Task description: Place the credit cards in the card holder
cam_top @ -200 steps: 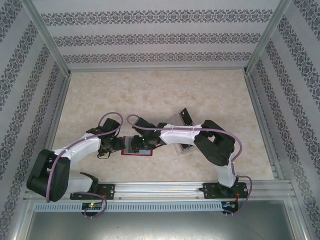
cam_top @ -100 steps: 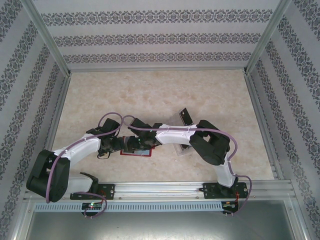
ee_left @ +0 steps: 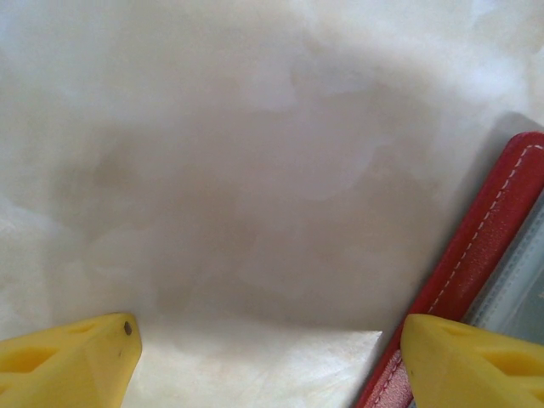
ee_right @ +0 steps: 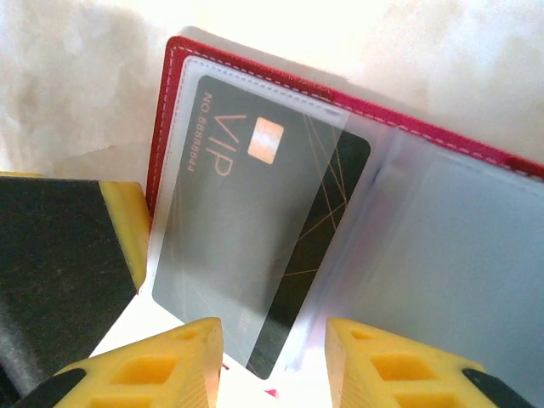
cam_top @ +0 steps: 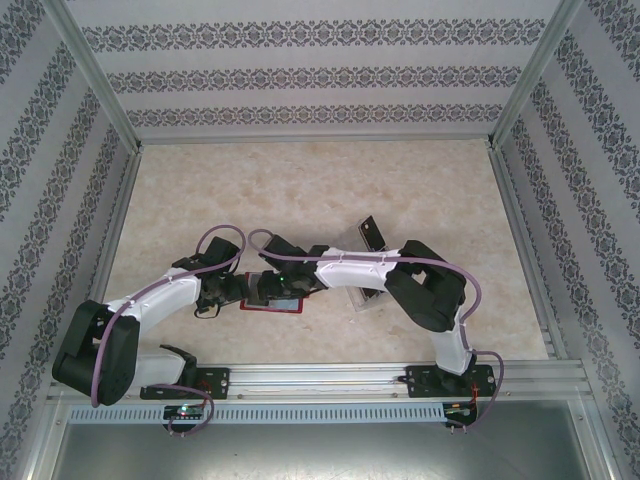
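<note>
The card holder [ee_right: 459, 255] lies open near the table's [cam_top: 300, 190] near edge. One credit card [ee_right: 246, 229] is partly inside its clear pocket. The right gripper [ee_right: 274, 357] has its fingers apart around the card's corner. The left gripper [ee_left: 272, 374] is also open, with one finger [ee_left: 476, 361] on the red edge. The next move, I think, is a gentle push to seat the card fully.

Marbled tabletop in a papered booth

The pale, cream-veined tabletop [cam_top: 300, 180] spreads across the middle, and close up its surface shows soft, cloudy blotches. A clear tray [cam_top: 364, 302] lies toward 4 o'clock of its centre, partly hidden. Walls [cam_top: 320, 70] papered in bands of grey floral pattern close off 9, 12 and 3 o'clock. Slanting metal posts [cam_top: 95, 80] stand at the two far corners. Along 6 o'clock runs a metal rail [cam_top: 320, 375], with a white slotted duct [cam_top: 320, 412] just nearer.
</note>
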Available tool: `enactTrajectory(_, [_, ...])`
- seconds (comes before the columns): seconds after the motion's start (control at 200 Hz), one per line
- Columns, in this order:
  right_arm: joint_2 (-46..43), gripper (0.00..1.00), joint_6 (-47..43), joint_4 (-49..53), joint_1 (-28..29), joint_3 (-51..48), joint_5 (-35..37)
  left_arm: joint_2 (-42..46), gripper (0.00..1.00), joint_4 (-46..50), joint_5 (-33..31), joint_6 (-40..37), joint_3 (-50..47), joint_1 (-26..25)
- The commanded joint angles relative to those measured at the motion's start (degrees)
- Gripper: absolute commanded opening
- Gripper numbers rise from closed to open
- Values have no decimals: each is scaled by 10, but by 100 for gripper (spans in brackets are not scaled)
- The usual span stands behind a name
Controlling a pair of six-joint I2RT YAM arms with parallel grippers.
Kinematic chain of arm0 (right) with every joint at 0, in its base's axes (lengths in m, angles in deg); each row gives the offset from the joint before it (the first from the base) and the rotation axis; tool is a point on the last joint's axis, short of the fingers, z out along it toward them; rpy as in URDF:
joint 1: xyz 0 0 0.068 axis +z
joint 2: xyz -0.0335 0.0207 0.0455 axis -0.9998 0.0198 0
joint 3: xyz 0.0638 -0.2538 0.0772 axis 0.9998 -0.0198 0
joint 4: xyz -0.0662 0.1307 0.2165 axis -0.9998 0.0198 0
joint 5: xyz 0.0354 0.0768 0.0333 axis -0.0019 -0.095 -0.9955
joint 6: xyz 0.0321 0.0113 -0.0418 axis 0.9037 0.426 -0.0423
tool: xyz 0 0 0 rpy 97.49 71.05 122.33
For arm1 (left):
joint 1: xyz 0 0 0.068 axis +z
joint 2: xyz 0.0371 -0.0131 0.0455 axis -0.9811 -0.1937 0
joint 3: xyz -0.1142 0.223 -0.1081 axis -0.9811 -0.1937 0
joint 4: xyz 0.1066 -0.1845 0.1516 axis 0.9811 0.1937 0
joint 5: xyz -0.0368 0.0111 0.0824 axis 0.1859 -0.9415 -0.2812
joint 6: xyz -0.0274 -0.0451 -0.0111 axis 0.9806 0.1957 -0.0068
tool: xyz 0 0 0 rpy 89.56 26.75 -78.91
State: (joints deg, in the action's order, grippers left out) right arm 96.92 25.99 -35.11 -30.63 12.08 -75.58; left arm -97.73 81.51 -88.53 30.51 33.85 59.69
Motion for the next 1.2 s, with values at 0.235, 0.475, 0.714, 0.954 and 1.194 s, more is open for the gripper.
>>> enactTrajectory(0.235, [5,38,-11,11,-6,13,5,-15,82,-31,42,8,-23,-10])
enactTrajectory(0.475, [21,38,-10,7,-6,25,-2,-18,82,-33,44,8,-24,-10])
enactTrajectory(0.714, [30,38,-7,3,-6,36,-6,-16,82,-32,45,9,-24,-10])
enactTrajectory(0.954, [44,38,-6,-3,-5,51,-16,-15,82,-34,46,11,-28,-11])
enactTrajectory(1.194, [44,37,-10,-7,-5,52,-19,-15,82,-34,47,12,-28,-11])
